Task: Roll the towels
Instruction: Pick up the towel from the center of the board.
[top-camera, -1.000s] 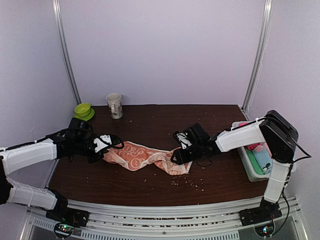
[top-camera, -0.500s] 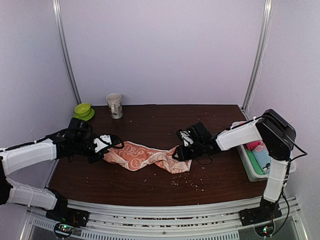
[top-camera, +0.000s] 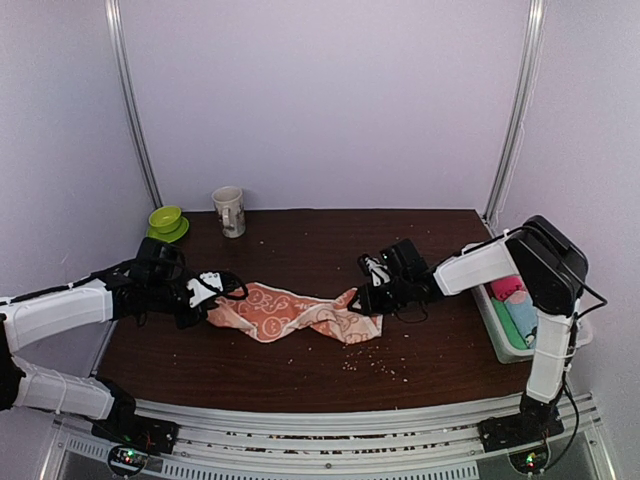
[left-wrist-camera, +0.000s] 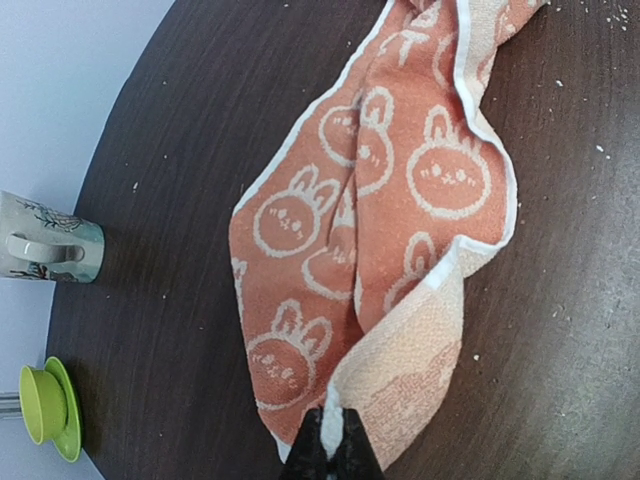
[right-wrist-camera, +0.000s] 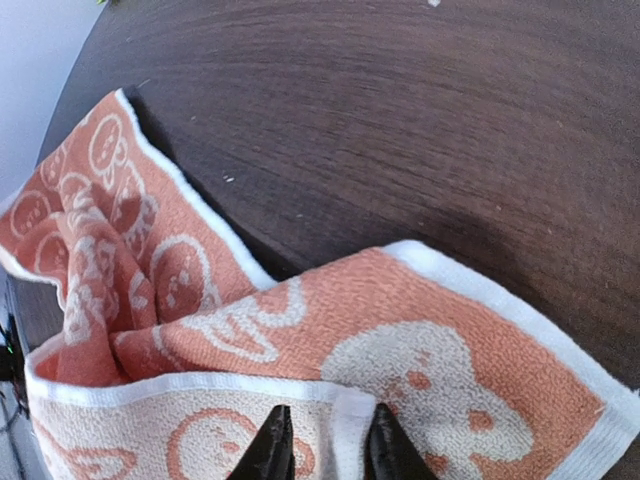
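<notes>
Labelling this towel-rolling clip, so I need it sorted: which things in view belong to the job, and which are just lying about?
Job: bunny-print towel; left gripper, shut on one end; right gripper, closing on the other end.
Lying about: mug; green dish; side bin, its cloths too small to judge.

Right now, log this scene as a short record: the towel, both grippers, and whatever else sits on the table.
bunny towel: orange with white prints, unrolled, bunched lengthwise on the table
left gripper: shut on the hem at the towel's left end
right gripper: closing on the white hem at the towel's right end
mug: upright, far left corner
green dish: left of the mug
bin: right edge of the table, holding rolled cloths
crumbs: scattered near the front
</notes>
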